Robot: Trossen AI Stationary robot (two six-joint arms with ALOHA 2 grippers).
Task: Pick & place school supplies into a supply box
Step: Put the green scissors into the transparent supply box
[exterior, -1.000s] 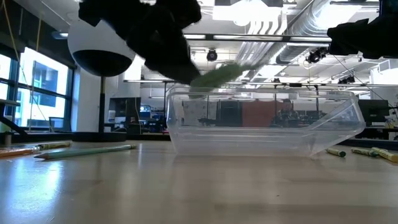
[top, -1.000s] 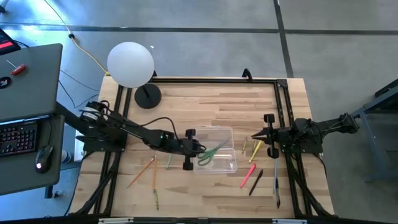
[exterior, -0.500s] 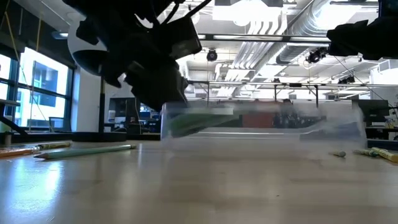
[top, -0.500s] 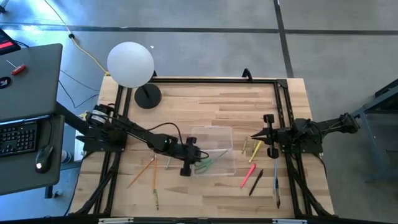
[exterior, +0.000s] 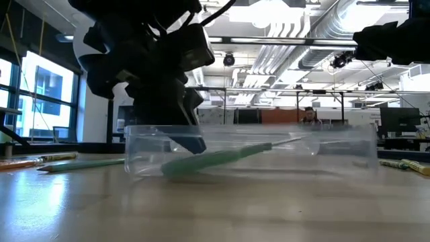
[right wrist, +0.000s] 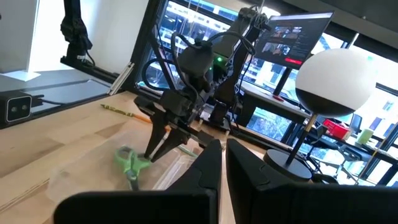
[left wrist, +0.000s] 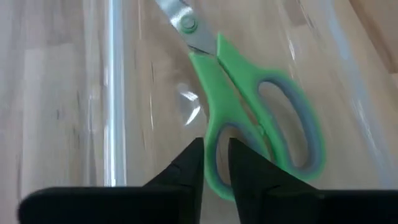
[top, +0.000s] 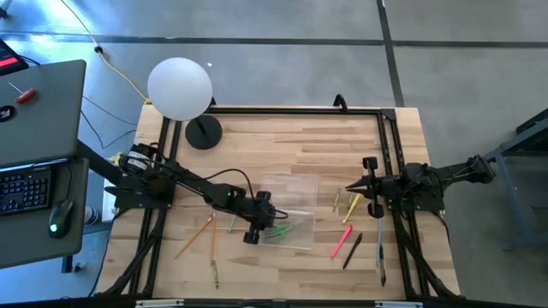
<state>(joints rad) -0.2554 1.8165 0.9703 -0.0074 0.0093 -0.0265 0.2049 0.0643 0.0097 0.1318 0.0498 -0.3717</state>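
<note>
Shift: supply box (top: 287, 214) dragged nearer, scissors (left wrist: 255, 124) now inside.
Left pincer (left wrist: 216, 163): nearly pressed together, pinching nothing; lowered into the box.
Right pincer (top: 353, 193): idle, pressed together.

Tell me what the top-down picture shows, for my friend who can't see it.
The left pincer reaches into a clear supply box holding green scissors on a wooden table. Pencils and pens lie on either side, and the right pincer waits beside them.

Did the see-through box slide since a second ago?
Yes. In the high view the supply box has shifted toward the left arm's side, away from the pens, with the scissors inside.
</note>
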